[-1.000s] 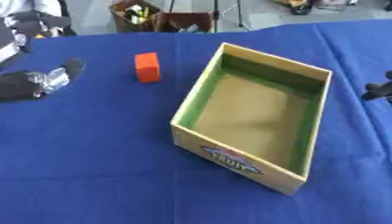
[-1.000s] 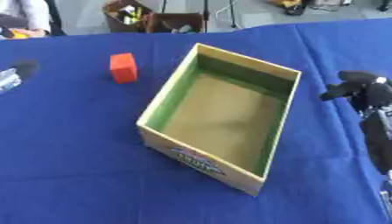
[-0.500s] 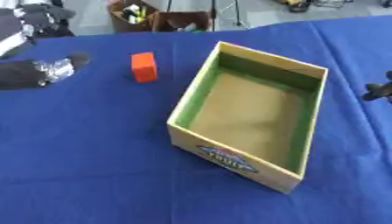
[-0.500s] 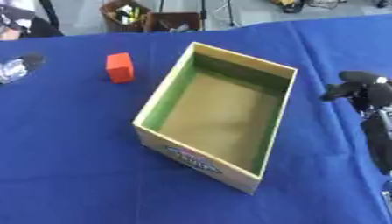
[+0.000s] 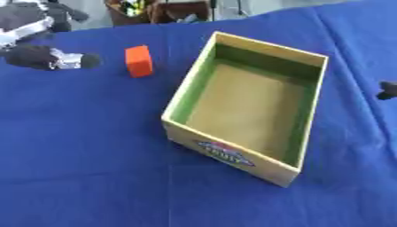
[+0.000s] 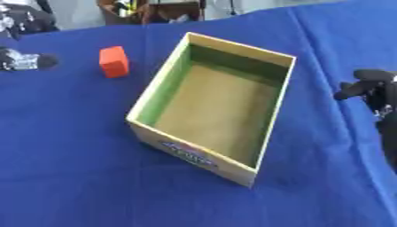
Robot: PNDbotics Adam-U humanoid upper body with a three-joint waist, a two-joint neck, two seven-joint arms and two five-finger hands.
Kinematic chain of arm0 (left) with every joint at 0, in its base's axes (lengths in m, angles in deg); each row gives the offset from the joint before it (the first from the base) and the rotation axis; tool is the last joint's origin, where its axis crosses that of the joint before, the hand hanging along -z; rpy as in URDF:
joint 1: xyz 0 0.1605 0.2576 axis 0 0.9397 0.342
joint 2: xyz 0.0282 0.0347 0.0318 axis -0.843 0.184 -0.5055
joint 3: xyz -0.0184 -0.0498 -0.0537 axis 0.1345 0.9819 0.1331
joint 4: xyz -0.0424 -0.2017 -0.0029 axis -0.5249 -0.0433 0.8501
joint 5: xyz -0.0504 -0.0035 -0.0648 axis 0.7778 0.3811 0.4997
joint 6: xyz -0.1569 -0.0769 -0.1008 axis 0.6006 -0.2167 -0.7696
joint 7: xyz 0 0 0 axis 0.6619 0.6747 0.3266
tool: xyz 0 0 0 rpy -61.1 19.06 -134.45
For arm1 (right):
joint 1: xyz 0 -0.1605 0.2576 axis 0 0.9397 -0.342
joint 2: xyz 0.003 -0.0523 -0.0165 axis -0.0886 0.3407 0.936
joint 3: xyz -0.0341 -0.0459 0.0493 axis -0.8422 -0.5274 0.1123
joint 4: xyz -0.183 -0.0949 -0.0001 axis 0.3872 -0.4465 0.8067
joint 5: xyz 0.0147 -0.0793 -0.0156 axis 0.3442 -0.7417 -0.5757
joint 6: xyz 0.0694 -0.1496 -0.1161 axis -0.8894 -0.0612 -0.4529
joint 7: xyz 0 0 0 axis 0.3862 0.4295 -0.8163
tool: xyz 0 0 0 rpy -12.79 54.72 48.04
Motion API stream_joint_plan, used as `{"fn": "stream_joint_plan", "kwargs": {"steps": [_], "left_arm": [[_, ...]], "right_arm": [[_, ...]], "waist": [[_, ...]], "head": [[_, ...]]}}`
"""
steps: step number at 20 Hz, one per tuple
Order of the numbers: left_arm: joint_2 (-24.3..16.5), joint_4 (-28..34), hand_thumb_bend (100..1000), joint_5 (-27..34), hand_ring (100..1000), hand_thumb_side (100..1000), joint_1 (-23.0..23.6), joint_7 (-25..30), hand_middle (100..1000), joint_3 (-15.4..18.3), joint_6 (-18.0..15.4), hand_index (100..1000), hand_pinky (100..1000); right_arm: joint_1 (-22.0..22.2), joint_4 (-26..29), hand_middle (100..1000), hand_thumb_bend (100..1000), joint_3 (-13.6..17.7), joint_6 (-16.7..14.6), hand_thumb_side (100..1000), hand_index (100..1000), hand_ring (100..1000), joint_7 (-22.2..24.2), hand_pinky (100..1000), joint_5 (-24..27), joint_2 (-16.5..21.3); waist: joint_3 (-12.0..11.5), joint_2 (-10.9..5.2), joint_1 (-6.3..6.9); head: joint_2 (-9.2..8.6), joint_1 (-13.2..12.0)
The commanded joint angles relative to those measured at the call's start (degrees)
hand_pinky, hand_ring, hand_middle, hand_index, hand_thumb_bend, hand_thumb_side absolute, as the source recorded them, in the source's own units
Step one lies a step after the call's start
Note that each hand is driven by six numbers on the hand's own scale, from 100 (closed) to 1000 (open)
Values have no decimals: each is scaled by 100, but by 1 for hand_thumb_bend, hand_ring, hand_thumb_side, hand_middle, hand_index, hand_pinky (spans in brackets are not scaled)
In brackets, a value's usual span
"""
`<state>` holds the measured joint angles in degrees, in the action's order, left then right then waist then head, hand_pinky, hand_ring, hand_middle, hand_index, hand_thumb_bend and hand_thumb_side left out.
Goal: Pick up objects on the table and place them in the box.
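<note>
Blue cloth covers the table [image 5: 93,168], with wide bare room along its near edge and on the left half. My cardboard box [image 5: 250,104] sits open-topped near the middle, turned askew, one corner pointing at the far edge; I see nothing inside it. An orange block [image 5: 139,61] stands just off the box's far-left side, apart from it, with clear cloth all round. My left hand [image 5: 48,58] hangs near the table's left edge beside the block, not touching it; whether its fingers are spread or curled I cannot tell. My right hand [image 6: 374,88] shows at the right edge, well clear of the box, fingers open and holding nothing. Since a second ago my left hand has moved lower and closer to the block.
</note>
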<state>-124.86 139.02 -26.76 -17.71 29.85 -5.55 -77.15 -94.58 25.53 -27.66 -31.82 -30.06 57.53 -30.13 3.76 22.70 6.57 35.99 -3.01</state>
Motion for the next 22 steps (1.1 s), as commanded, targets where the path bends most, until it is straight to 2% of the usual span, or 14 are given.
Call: {"fn": "stream_joint_plan", "kwargs": {"steps": [1, 8, 22], "left_arm": [[-185, -194, 752, -151, 846, 983, -202, 61, 892, 11, -75, 1000, 678], [-86, -771, 766, -576, 863, 952, -605, 213, 908, -18, -172, 1000, 712], [48, -1772, 782, -1348, 871, 939, -1056, 3, 923, 141, -137, 1000, 728]], "right_arm": [[-65, 117, 537, 100, -1, -17, 834, 768, 618, 38, 843, -52, 115], [-134, 117, 533, 100, -58, -28, 838, 767, 617, 114, 845, -112, 108], [-252, 117, 527, 100, -135, -75, 843, 764, 613, 238, 847, -188, 70]], "waist": [[49, -71, -3], [297, 73, 91], [759, 315, 224]], "head": [[100, -180], [-81, -432], [-478, -580]]}}
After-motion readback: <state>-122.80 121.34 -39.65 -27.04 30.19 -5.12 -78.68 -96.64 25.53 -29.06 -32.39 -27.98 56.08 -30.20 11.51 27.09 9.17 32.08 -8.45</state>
